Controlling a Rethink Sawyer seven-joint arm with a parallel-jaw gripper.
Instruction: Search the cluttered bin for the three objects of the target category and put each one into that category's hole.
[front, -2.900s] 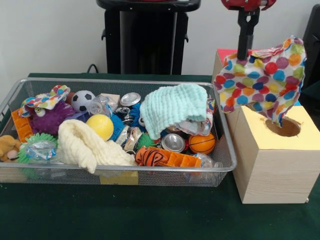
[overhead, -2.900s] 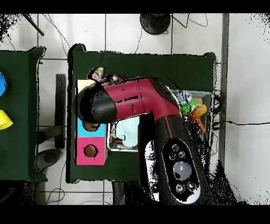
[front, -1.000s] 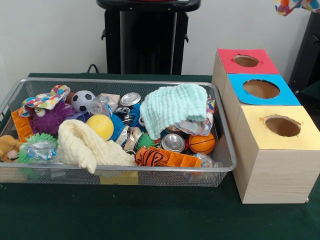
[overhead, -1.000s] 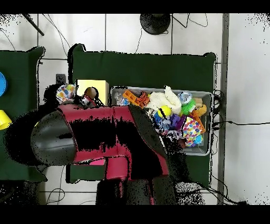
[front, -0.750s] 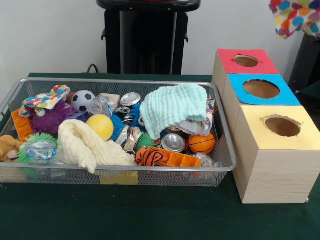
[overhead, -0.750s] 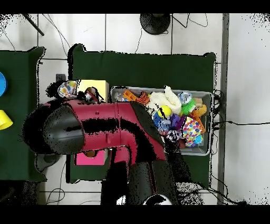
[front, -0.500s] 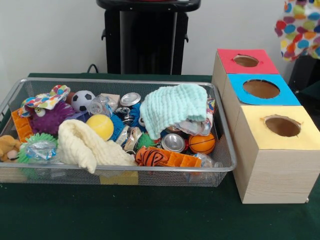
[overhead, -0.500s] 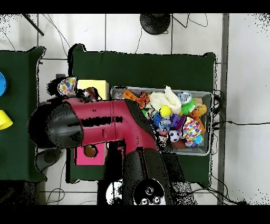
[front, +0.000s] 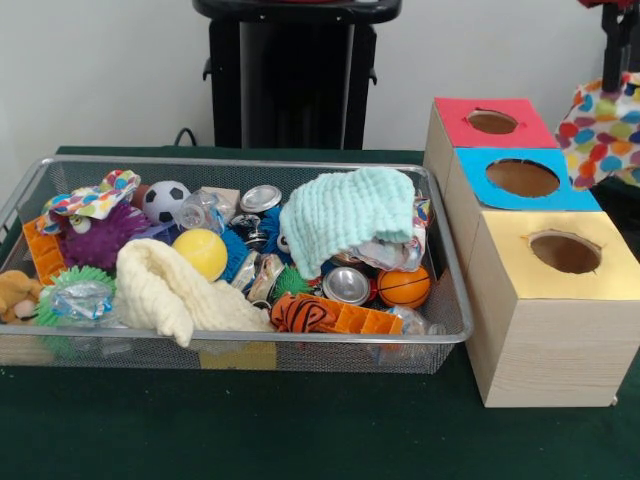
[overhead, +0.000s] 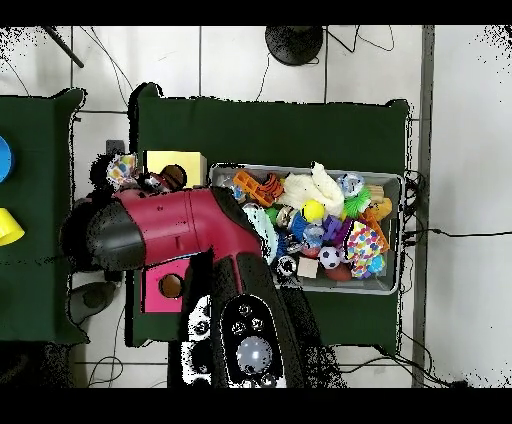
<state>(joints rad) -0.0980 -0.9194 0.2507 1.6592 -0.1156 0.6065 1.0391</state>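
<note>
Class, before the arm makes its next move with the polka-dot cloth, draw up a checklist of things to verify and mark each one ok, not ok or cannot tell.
1. Polka-dot cloth held clear of the table: ok, it hangs at the picture's right edge.
2. Cloth over the yellow hole: not ok, it hangs beyond the boxes' right side.
3. Yellow hole unobstructed: ok.
4. Grip on the cloth: cannot tell, the cloth hides the gripper tips.
5. More cloths left in the wire bin: ok, mint cloth and cream cloth lie on top.
</note>
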